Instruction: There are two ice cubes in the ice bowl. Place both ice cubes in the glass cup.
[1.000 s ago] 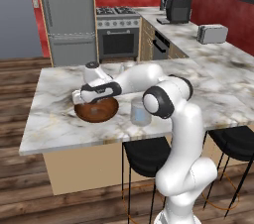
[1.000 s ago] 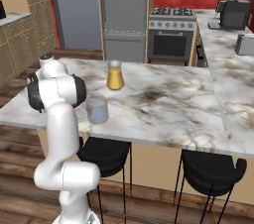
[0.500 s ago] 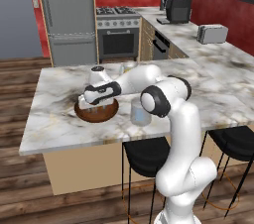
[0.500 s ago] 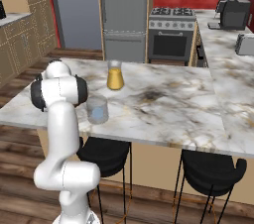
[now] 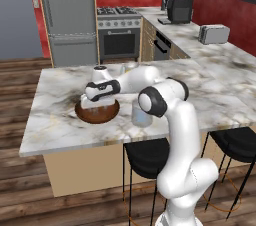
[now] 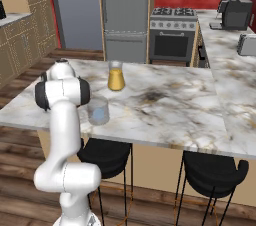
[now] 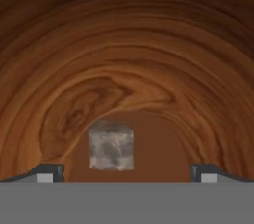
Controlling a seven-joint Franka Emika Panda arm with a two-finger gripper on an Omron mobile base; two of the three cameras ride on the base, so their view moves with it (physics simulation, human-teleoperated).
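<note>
Down inside the wooden ice bowl (image 5: 97,112) near the island counter's (image 5: 60,125) front edge, gripper (image 7: 124,172) fingers apart around one ice cube (image 7: 111,145). Next: closing, lifting, crossing to the glass cup (image 5: 141,114) just beside; apparently the second cube's turn.

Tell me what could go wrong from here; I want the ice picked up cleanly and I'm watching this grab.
The ice cube sits left of centre between the open fingertips, so closing might nudge it aside rather than pinch it. The gripper is deep in the wooden bowl; pushing lower could press the bowl. The glass cup stands close by the arm's elbow and could be bumped.
</note>
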